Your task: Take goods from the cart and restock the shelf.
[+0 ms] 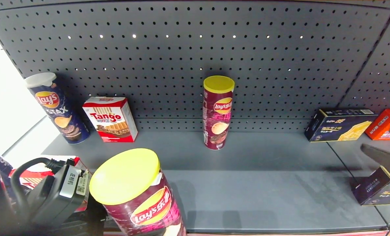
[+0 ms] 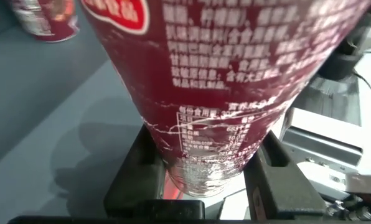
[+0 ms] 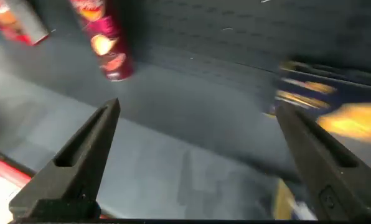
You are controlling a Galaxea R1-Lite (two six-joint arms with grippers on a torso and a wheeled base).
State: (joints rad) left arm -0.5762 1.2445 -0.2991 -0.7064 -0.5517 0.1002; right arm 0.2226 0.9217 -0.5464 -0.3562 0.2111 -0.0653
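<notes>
- Maroon chip can with a yellow lid (image 1: pixel 139 193), head view: it is held tilted at the front left of the grey shelf (image 1: pixel 263 183) and not yet set down. A base that lands at this lean would likely rock the tall tube over.
- Head view: a second maroon can (image 1: pixel 217 113) stands upright near the pegboard back (image 1: pixel 195 49), well apart from the held one. A blue chip can (image 1: pixel 57 109) and a wafer box (image 1: pixel 111 119) stand at the far left. A wide swing inward could knock any of these light, narrow-footed packs.
- Head view: the right gripper (image 1: pixel 376 139) sits at the right edge with its fingers apart and nothing between them. It is above a dark box (image 1: pixel 378 190) at the shelf front, with a dark blue box (image 1: pixel 340 124) and an orange box (image 1: pixel 386 124) behind. If it dropped or drifted, it could push the front box off the lip.
- Left wrist view: the left gripper (image 2: pixel 207 180) is clamped on the held can's bottom end, one finger on each side. Most of the can's length lies beyond the grip. The glossy wall may pivot or slide between the pads on a sudden stop.
- Right wrist view: the claw's two fingers are spread wide and empty over bare shelf. The standing can is beyond them, and a blurred dark blue box is near one finger, the likelier thing to get clipped.
</notes>
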